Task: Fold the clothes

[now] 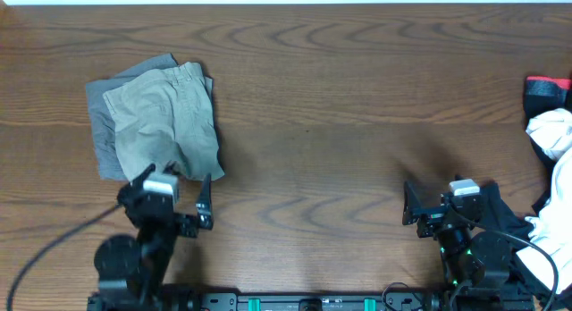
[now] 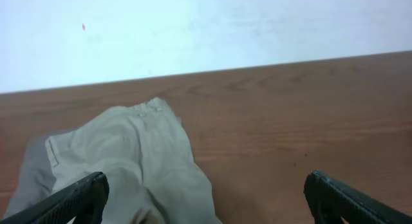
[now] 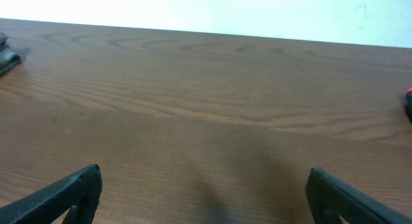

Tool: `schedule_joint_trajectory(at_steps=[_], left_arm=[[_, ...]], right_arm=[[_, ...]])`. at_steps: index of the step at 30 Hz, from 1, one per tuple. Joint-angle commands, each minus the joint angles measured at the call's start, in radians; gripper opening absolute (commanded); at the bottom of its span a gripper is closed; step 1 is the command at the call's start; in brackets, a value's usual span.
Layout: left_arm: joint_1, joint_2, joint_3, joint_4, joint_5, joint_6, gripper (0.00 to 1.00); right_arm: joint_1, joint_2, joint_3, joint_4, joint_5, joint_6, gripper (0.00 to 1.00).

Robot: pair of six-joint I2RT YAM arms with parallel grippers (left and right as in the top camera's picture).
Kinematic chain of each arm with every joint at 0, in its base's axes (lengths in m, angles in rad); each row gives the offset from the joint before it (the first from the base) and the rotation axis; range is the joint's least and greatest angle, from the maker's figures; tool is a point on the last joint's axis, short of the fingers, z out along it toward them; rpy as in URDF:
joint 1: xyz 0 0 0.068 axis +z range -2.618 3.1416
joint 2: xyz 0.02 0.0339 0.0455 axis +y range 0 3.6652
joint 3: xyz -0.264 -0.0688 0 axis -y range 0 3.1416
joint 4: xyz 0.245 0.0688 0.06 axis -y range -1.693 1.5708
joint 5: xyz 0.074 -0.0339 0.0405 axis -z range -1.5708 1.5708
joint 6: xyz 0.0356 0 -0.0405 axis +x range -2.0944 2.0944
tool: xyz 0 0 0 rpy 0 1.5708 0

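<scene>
The clothes lie folded at the table's left: light khaki shorts (image 1: pixel 165 114) on top of darker grey shorts (image 1: pixel 101 123). In the left wrist view the khaki shorts (image 2: pixel 129 153) fill the lower left and the grey shorts (image 2: pixel 32 169) peek out at their left edge. My left gripper (image 1: pixel 174 190) stands open just in front of the pile's near edge, nothing held. Its left fingertip (image 2: pixel 80 198) hangs over the cloth and the right one over bare wood. My right gripper (image 1: pixel 451 197) is open at the near right above bare table (image 3: pixel 206 121), its fingers (image 3: pixel 74 192) wide apart.
A heap of other garments sits at the right edge: a white cloth (image 1: pixel 550 132), a red-and-black piece (image 1: pixel 547 89) and dark fabric under the right arm. A black cable (image 1: pixel 54 235) trails from the left arm. The wall stands behind the table's far edge.
</scene>
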Motion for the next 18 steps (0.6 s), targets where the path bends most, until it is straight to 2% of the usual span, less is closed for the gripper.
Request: schedule_joint_trajectory(at_steps=[1,11,15,18], left_arm=[[0.006,-0.114,-0.075,0.005,-0.012,0.013,0.98],[0.005,-0.138,-0.242,0.023,-0.005,0.005,0.98],[0.004,-0.138,-0.328,0.081,-0.005,0.0,0.98],[0.003,-0.138,-0.33,0.097,-0.011,0.003,0.98]], right_arm=[[0.01,-0.006,-0.003,-0.001,0.003,0.011,0.99],[0.01,-0.006,-0.003,-0.001,0.003,0.011,0.99],[0.01,-0.006,-0.003,-0.001,0.003,0.011,0.99],[0.01,-0.006,-0.003,-0.001,0.003,0.011,0.99]])
